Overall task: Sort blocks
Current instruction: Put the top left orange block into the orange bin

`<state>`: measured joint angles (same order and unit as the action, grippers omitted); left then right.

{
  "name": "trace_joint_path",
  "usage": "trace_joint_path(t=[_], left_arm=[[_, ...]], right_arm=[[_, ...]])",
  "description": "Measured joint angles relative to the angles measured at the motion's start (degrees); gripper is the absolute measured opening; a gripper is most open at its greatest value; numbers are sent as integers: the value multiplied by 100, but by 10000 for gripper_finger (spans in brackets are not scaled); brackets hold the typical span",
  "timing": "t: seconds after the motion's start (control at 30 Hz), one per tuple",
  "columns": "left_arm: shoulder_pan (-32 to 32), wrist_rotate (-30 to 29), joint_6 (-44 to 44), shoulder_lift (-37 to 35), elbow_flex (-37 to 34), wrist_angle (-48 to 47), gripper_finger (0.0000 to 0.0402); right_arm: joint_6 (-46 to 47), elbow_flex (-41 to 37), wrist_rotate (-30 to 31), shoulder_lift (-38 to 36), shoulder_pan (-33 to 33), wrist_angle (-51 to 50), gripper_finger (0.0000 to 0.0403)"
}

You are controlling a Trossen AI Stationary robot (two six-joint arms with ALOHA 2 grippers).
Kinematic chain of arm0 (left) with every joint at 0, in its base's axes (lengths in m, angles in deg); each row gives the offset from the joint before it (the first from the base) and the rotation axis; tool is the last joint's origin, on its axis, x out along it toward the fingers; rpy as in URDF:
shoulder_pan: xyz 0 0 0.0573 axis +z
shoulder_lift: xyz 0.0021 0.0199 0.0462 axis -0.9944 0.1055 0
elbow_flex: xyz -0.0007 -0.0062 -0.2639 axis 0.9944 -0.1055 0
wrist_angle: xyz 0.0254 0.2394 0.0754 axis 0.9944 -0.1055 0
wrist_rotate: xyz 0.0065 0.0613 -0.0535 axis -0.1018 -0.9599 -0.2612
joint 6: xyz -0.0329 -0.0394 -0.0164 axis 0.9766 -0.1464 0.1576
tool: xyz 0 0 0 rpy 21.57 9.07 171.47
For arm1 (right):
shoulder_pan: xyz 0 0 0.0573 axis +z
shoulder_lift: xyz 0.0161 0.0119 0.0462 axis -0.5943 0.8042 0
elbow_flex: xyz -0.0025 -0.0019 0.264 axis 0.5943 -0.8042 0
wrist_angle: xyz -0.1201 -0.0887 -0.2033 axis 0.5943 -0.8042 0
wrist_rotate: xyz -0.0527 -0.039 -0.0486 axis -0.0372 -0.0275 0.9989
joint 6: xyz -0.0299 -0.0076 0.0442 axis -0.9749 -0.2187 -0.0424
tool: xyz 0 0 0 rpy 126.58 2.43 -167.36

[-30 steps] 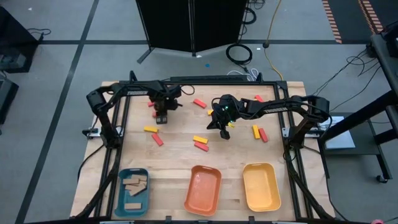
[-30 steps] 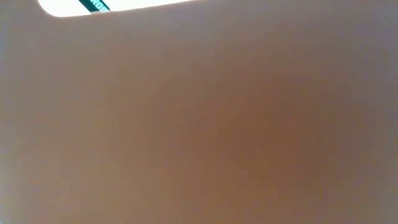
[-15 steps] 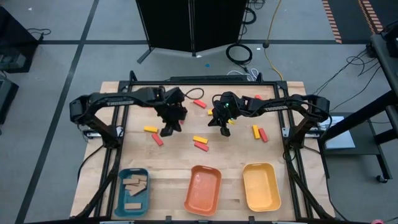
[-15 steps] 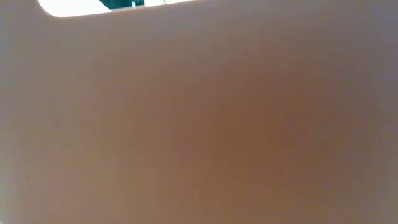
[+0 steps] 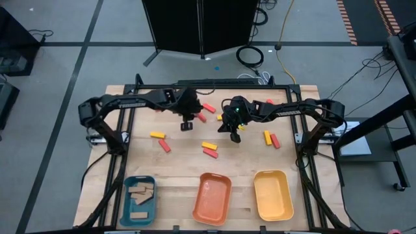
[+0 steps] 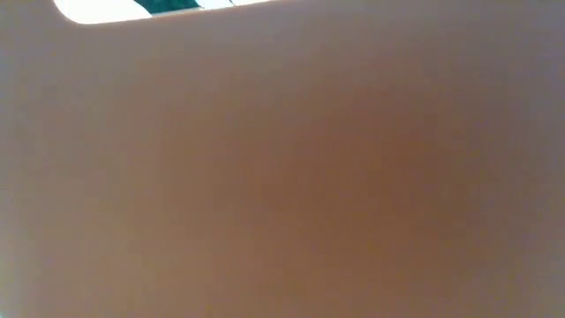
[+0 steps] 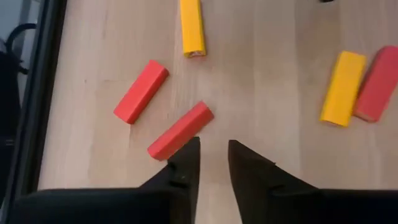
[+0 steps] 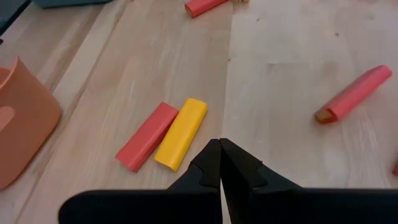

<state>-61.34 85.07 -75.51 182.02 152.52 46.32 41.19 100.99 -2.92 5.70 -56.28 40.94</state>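
Sorting is under way, with the tan blocks [image 5: 143, 193] lying in the blue tray [image 5: 125, 207] at the near left, while the orange tray [image 5: 200, 205] and the yellow tray [image 5: 259, 202] are showing no blocks inside; red and yellow blocks are lying scattered across the table [image 5: 182, 166]. The left gripper [image 7: 213, 158] is hovering over the far middle of the table, its fingers standing narrowly apart and gripping nothing, with one fingertip just beside the end of a red block [image 7: 180, 130]; a second red block [image 7: 141, 91] is lying near it, and a yellow block [image 7: 191, 26] beyond. The right gripper [image 8: 220, 163] is hanging just right of centre with its fingers pressed together and empty, facing a red-and-yellow pair [image 8: 163, 134] lying side by side and touching. The step in hand is judged to be the left arm's approach to a red block: the next move is calling for wider jaws, squared across the block's short side, before descending. The low view is blocked by something close to the lens
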Motion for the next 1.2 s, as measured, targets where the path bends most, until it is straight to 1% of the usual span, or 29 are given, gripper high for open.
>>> trace_joint_path(t=[0.23,0.37,0.5,0.57,0.7,0.8,1.07,1.2], left_arm=[[826,-70,-351,888,95,190,163],[875,-182,-590,1327,306,393,197],[722,-586,-1205,1624,513,386,218],[683,-579,-1439,1699,557,501,220],[689,-48,-1477,1905,596,564,221],[684,-21,-1694,2041,596,556,221],[683,129,-1794,2160,612,499,220],[665,154,-1842,2163,616,449,198]], right_arm=[[-7,0,1,0,0,-43,0],[-13,0,6,0,-11,-47,0],[-60,0,16,0,-59,-48,0],[-63,0,17,0,-107,-49,0],[-57,0,19,0,-178,-104,0],[-63,0,19,0,-203,-188,0],[-154,0,17,0,-201,-185,0],[-175,0,17,0,-201,-177,0]])
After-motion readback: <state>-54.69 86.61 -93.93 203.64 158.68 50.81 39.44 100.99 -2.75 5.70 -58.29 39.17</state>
